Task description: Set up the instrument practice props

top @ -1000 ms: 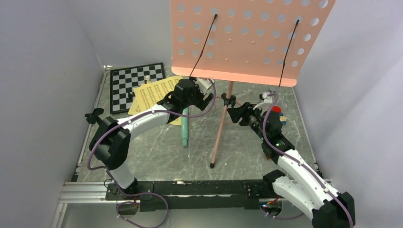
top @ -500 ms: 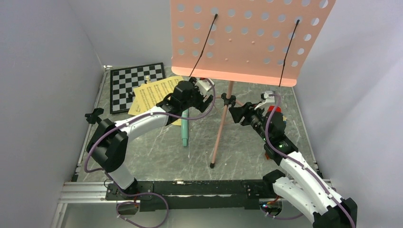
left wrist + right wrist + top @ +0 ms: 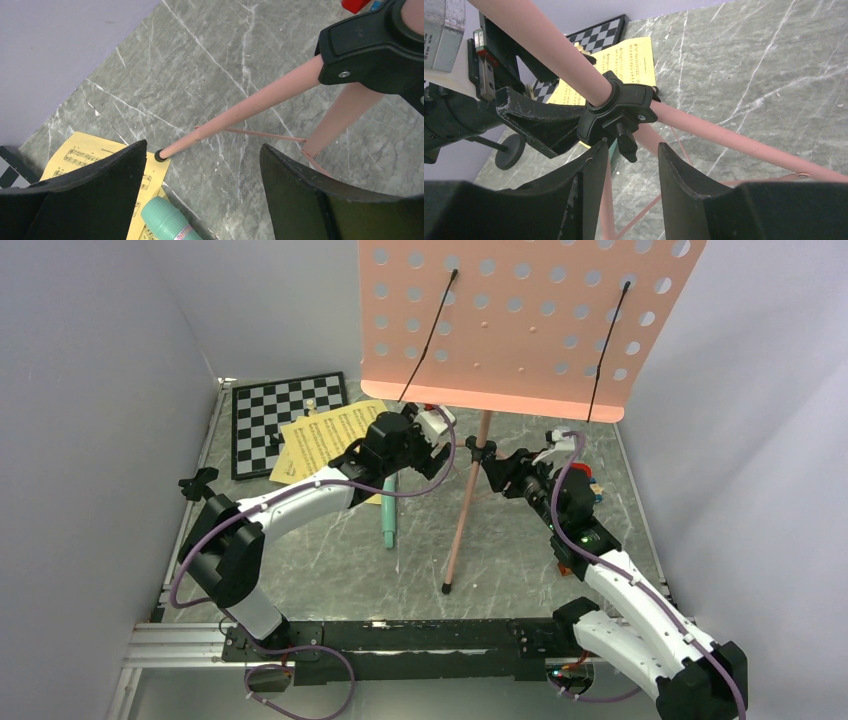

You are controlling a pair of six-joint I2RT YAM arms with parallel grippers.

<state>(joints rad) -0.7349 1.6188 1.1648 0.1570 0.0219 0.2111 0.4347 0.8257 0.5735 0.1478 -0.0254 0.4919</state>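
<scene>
The pink perforated music stand point(image 3: 520, 320) rises on its pole point(image 3: 468, 505), with thin tripod legs point(image 3: 240, 112). One leg's black foot point(image 3: 160, 155) rests at the edge of the yellow sheet-music pages point(image 3: 325, 435). The mint-green tube point(image 3: 388, 510) lies beside them. My left gripper point(image 3: 442, 445) hovers wide open just left of the pole, nothing between its fingers point(image 3: 100, 190). From the right, my right gripper point(image 3: 631, 147) stands open around the knob point(image 3: 626, 142) of the pole's black clamp point(image 3: 616, 107), with gaps on both sides. The small black round-base stand point(image 3: 197, 483) lies at the table's left edge.
A black-and-white chessboard point(image 3: 275, 420) lies at the back left, partly under the yellow pages. Small red and blue blocks point(image 3: 590, 485) sit behind my right arm. Grey walls close in on the left, back and right.
My right gripper has stayed at the clamp knob and its jaws have narrowed. My left gripper has shifted slightly right toward the pole, still open.
</scene>
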